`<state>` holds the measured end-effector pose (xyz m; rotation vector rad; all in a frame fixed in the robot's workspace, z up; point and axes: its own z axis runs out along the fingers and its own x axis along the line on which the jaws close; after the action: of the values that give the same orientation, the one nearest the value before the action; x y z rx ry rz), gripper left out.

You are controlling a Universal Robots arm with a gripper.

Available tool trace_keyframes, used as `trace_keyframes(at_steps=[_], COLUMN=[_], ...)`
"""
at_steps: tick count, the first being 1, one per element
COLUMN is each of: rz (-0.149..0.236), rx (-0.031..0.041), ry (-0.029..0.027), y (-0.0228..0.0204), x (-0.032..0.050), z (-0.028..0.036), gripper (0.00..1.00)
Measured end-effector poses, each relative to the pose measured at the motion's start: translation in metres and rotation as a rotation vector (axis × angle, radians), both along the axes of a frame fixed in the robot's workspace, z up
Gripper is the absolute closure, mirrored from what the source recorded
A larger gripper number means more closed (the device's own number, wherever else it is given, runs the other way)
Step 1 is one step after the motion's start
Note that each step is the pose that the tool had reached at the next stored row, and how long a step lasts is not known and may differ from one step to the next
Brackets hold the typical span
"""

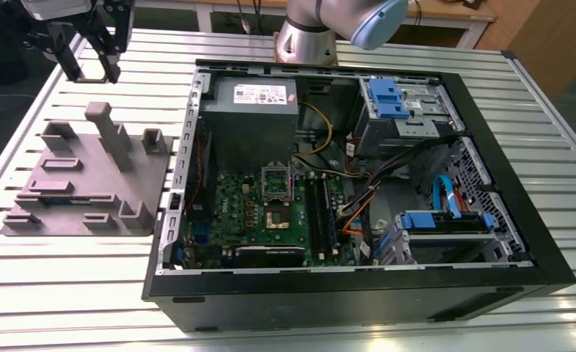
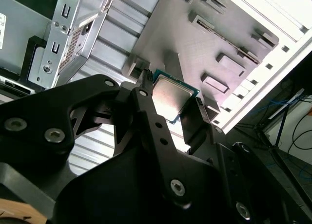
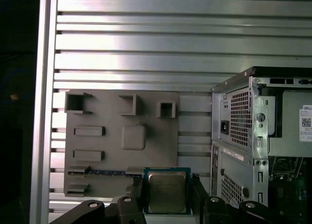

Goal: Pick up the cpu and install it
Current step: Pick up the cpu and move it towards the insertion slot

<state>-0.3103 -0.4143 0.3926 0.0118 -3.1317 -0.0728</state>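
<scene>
The gripper was seen in the exterior view raised over the slatted metal table, towards the exterior view's left, beyond the far end of the grey holder block and well apart from the motherboard. In both wrist views the jaws were found closed on the cpu, one black finger pressed against each of two opposite edges. The chip's silver-grey metal top was turned towards the cameras, and a thin green border was visible around it. The cpu was thus held in the air, clear of the holder block, whose recesses and raised posts were seen behind it in the first wrist view. The open computer case was laid on its side on the table, just beside the holder block. Inside it, the grey power supply was mounted at the far end, and the green motherboard was exposed beneath it. The metal socket frame was seen near the middle of the board.
</scene>
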Motion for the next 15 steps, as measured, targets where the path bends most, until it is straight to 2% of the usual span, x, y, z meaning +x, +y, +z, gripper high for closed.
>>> trace_keyframes(at_steps=[12,15], rz=[0.0,0.0], rx=[0.0,0.0], ry=[0.0001,0.0], y=[-0.0002,-0.0021], x=[0.0023,0.0023], z=[0.0,0.0], gripper=[0.53,0.53])
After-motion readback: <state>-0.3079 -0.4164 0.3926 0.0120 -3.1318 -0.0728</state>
